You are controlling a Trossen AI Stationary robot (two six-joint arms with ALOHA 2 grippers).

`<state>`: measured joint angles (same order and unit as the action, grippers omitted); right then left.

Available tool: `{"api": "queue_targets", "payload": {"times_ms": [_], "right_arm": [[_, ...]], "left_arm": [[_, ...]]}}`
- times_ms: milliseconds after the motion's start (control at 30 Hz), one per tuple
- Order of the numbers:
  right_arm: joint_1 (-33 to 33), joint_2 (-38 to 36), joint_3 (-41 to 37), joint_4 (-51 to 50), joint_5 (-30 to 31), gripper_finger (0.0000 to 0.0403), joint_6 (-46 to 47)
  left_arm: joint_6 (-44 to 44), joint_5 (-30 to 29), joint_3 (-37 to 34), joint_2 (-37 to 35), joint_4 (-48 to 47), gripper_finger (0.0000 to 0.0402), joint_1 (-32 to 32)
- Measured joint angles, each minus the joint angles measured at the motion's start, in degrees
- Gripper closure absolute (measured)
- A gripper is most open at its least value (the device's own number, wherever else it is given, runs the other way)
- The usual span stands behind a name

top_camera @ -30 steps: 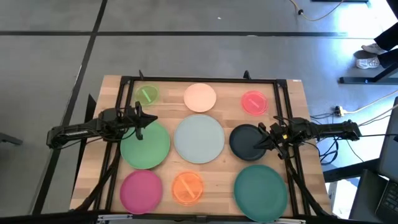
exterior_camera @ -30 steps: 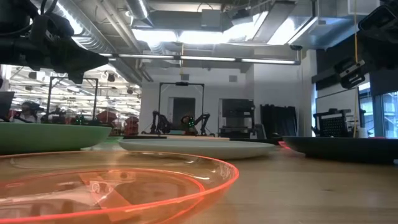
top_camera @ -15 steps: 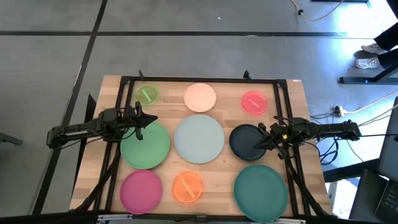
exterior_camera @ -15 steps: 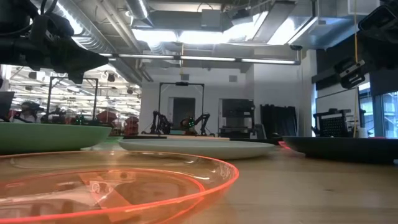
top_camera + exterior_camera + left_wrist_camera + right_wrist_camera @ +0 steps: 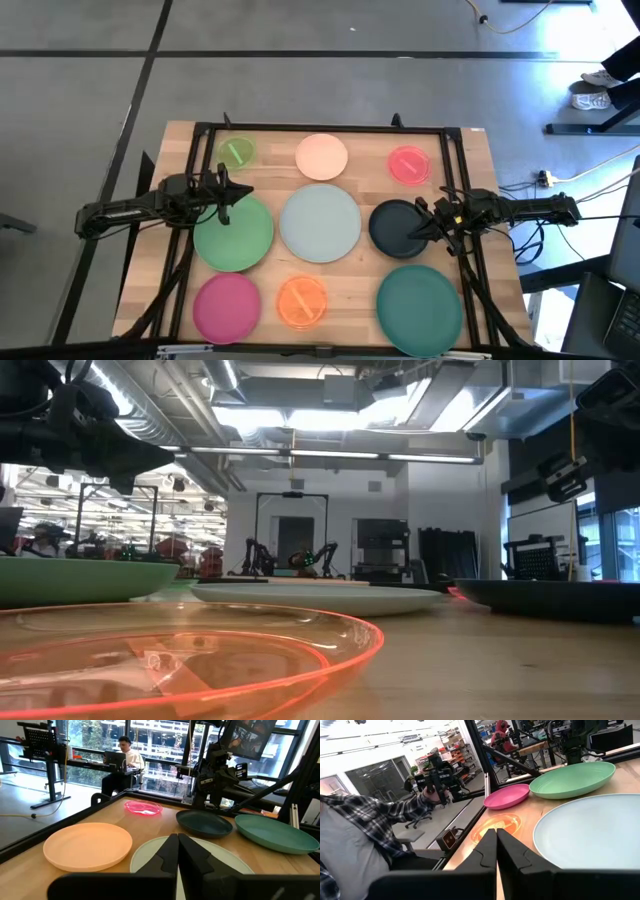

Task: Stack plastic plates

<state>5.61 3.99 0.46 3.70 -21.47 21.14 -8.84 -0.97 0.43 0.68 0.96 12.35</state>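
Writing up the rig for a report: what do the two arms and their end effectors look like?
Both arms are dark, slim and jointed, with cables along them. The left end effector and right end effector each have two black angular fingers with stepped inner edges.

Green plate (image 5: 234,233), pale blue-grey plate (image 5: 320,224), black plate (image 5: 397,227) (glossy), magenta plate (image 5: 227,306).

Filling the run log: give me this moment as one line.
stage: not started | plates: nine, all apart, none stacked | left gripper: shut, over green plate | right gripper: shut, over black plate
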Motion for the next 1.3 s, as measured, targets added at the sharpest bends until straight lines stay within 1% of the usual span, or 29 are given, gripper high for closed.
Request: {"api": "queue_targets", "payload": {"times_ms": [67,133,233,333,500,600,667,767,900,1000,1100,1167,1300], "right_arm": [[0.0,0.0,0.01,-0.02,1.27,0.0402,-0.57],[0.0,0.02,-0.01,-0.19,4.9,0.0402,-0.8],[0.0,0.01,-0.06,-0.52,11.3,0.0402,-0.83],[0.0,0.0,-0.06,-0.75,15.64,0.0402,-0.82],[0.0,0.02,-0.06,-0.45,16.43,0.0402,-0.87],[0.0,0.02,-0.06,2.69,18.7,0.0402,-0.67],[0.0,0.02,-0.06,4.51,19.16,0.0402,-0.38],[0.0,0.02,-0.06,5.27,18.35,0.0402,-0.52],[0.04,1.33,0.29,4.76,19.98,0.0402,-0.53],[0.04,4.24,2.64,3.62,20.14,0.0402,-1.57],[0.04,8.8,6.23,2.26,20.85,0.0402,-2.09],[0.04,12.41,9.02,1.84,20.52,0.0402,-2.34],[0.04,19.5,15.0,-0.18,19.54,0.0402,-3.4]], "left_arm": [[0.02,0.0,0.0,0.0,0.27,0.04,0.0],[-0.11,0.01,0.0,-0.01,1.31,0.04,0.01],[-3.66,0.61,0.0,0.01,2.89,0.04,-0.02],[-4.29,-1.52,0.0,-0.02,6.44,0.04,0.01],[-2.9,-0.43,0.0,0.04,10.42,0.04,-0.02],[-2.73,1.22,0.0,1.07,13.88,0.04,-0.15],[-2.62,2.0,0.0,2.38,16.39,0.04,-0.78],[-2.58,1.91,0.0,5.81,21.5,0.04,-2.57],[0.34,1.94,0.0,12.06,29.87,0.04,-6.4],[2.72,1.88,0.0,16.42,36.79,0.04,-9.33],[6.03,1.09,0.13,21.09,41.37,0.04,-12.01],[7.38,0.06,1.41,23.66,42.57,0.04,-12.97],[7.91,0.04,3.86,26.81,42.61,0.04,-14.2]]}}
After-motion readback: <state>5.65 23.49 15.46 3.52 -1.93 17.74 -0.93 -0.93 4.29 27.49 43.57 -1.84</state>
